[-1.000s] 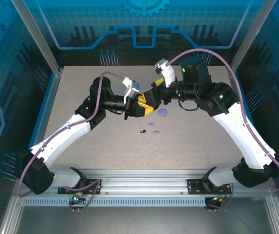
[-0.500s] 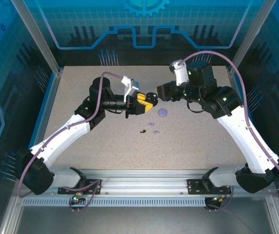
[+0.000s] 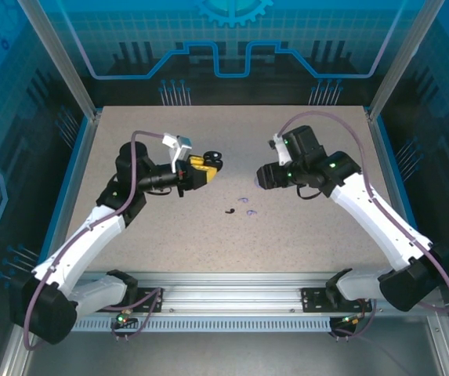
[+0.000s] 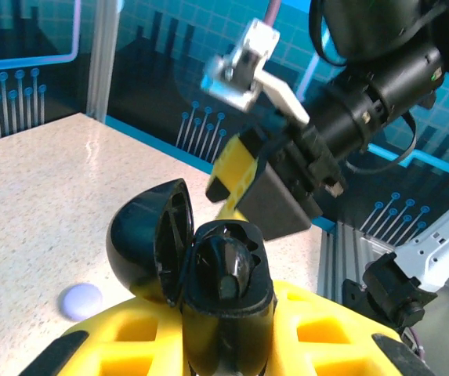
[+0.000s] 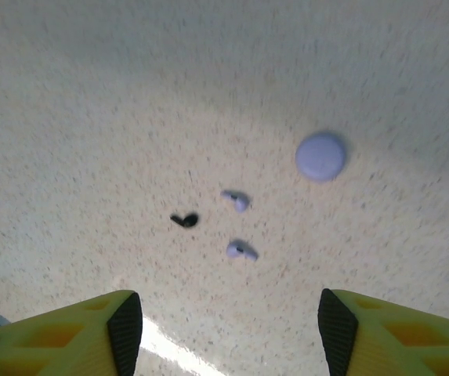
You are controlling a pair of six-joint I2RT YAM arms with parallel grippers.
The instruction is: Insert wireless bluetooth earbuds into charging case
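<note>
**Left gripper (image 3: 206, 164) clamped on black case (image 3: 215, 159)**

Top view: the case is open; one black earbud (image 3: 229, 210) and two lavender earbuds (image 3: 246, 200) lie at the middle of the table (image 3: 326, 235). Left wrist: the lid stands up. Right wrist: the right gripper (image 5: 228, 317), fingers apart, hangs above the three earbuds and the lavender case (image 5: 320, 156)

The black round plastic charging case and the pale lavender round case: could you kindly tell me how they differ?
The black round plastic charging case is clamped in the left gripper, off the speckled table; the pale lavender round case lies free on it. The black case's lid is hinged open; the lavender case looks shut. Both are small, round and smooth.
</note>
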